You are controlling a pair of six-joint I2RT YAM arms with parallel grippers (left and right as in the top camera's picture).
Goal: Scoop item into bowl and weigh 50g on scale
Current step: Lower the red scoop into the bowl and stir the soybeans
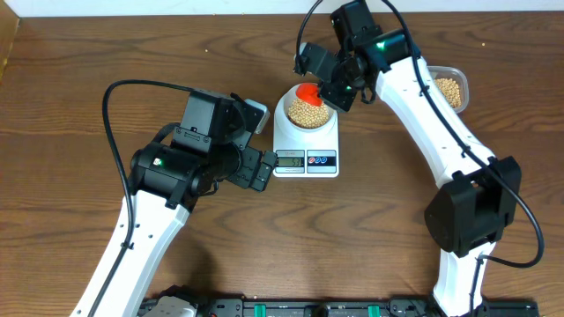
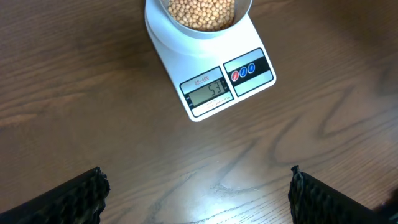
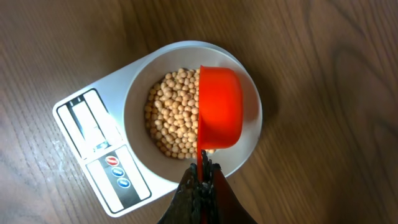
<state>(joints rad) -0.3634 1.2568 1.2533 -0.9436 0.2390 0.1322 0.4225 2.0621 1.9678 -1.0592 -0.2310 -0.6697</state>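
Note:
The pale bowl [image 1: 293,104] sits on the white scale [image 1: 328,141] and holds many tan beans [image 1: 308,111]. My right gripper [image 3: 203,177] is shut on the handle of an orange-red scoop [image 3: 219,106], tipped on its side over the bowl [image 3: 249,134] and beans [image 3: 174,121]. In the left wrist view the scale [image 2: 186,62] display [image 2: 208,92] reads 53, with the bowl [image 2: 244,14] and beans [image 2: 202,12] at the top. My left gripper [image 2: 198,196] is open and empty over bare wood, just left of the scale.
A clear plastic tub [image 1: 459,77] with more beans stands at the back right, behind my right arm. My left arm's body [image 1: 189,154] lies just left of the scale. The table is dark wood.

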